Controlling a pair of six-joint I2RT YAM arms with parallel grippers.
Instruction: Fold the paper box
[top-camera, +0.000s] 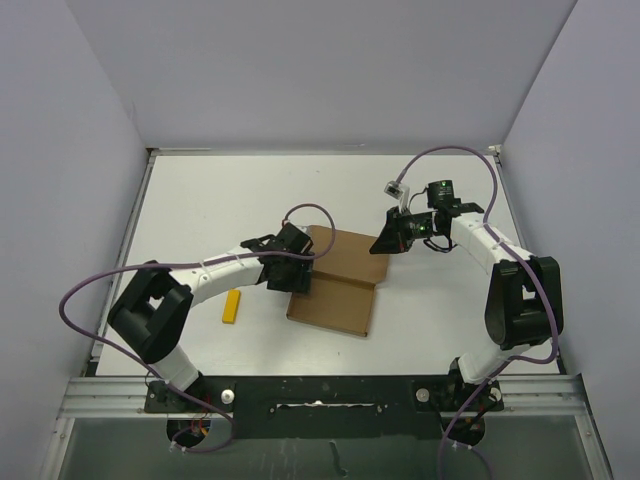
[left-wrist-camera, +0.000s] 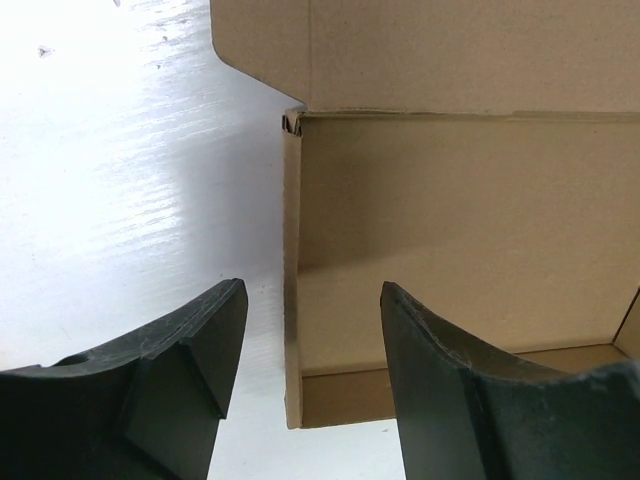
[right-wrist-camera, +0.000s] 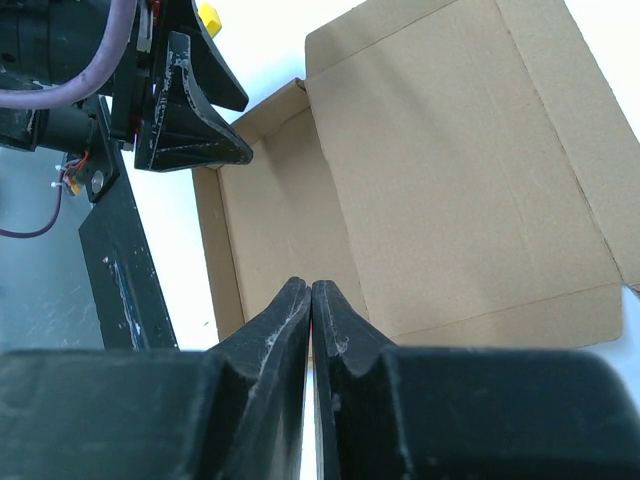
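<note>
— What closes in the bench (top-camera: 200, 200)?
— Plain, bare panels of pale lavender-grey: a back wall (top-camera: 320, 70), a left wall (top-camera: 50, 200) and a right wall (top-camera: 590, 150).
— And the bench top?
— White and smooth, glossy enough to carry a soft glare (left-wrist-camera: 110, 170).
— The near edge?
— A metal rail (top-camera: 100, 405) runs across it. Below lies a dull grey surface (top-camera: 330, 455), possibly sheet metal; it is too blurred to tell.
</note>
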